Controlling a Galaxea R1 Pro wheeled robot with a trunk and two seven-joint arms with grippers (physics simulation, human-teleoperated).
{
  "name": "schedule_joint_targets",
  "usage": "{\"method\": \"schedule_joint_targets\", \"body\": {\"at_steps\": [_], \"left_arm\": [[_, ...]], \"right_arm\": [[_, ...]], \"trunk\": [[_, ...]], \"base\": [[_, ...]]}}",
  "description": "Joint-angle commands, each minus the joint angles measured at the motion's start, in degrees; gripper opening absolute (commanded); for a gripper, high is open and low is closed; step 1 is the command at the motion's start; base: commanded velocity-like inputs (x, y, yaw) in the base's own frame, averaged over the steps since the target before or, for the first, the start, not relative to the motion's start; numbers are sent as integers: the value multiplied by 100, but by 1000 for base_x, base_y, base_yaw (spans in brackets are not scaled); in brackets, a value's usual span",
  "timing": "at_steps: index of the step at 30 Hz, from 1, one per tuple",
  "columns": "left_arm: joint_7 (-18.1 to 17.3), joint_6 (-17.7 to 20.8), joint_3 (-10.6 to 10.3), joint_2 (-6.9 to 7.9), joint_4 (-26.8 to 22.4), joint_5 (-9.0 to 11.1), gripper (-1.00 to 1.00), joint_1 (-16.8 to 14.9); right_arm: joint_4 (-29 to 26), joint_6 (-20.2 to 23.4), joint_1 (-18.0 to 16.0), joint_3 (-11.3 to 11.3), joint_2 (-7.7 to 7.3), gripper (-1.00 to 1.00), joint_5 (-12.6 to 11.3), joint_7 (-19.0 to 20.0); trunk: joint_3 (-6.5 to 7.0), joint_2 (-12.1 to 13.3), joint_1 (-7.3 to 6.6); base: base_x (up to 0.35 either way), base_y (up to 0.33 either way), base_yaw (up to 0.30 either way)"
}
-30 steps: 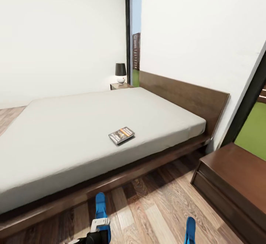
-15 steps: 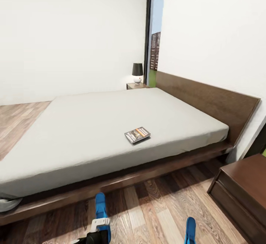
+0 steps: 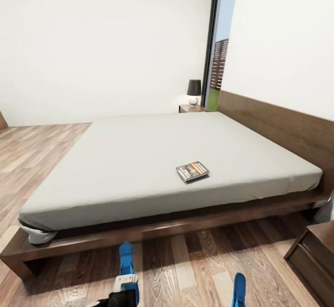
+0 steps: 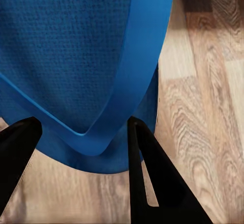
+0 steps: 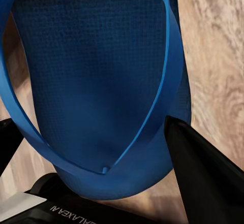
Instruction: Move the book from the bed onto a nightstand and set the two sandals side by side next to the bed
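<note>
Blue sandals in our grasp: left pincer (image 4: 81,137) closed around one sandal (image 4: 76,46), right pincer (image 5: 91,148) around other sandal (image 5: 96,66); book (image 3: 192,171) on bed (image 3: 139,158); nightstand (image 3: 315,251) awaits; nothing placed yet, we judge.

book (image 3: 192,171): flat on bed (image 3: 139,158) | sandals (image 3: 126,270) (image 3: 239,289): blue, above floor

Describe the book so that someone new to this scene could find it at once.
Start at the large bed with the dark wooden frame. On its pale mattress, near the front edge toward the headboard side, lies the book, flat. It is the one dark, orange-banded thing on that plain surface.
</note>
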Motion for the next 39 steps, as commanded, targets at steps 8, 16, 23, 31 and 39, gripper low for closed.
{"method": "schedule_joint_targets", "body": {"at_steps": [8,16,23,31,39], "left_arm": [[-1,18,-24,12,-5,56,-100,-5],[-1,18,-24,13,-5,56,-100,-5],[-1,18,-24,11,-5,56,-100,-5],[-1,11,-5,50,-1,29,-100,-5],[-5,-522,5,81,370,-1501,-100,-5]], "right_arm": [[-2,63,0,-43,0,-100,-1,9],[-5,63,1,-43,0,-100,-1,9],[-3,63,-1,-43,0,-100,-1,9],[-5,63,0,-43,-15,-100,-1,9],[-7,63,5,-52,-49,-100,-1,9]], "trunk": [[-5,-2,-1],[-5,-2,-1],[-5,-2,-1],[-5,-2,-1],[-5,-2,-1]], "base": [[0,32,291],[0,19,291],[0,0,135],[0,0,2],[0,0,0]]}}
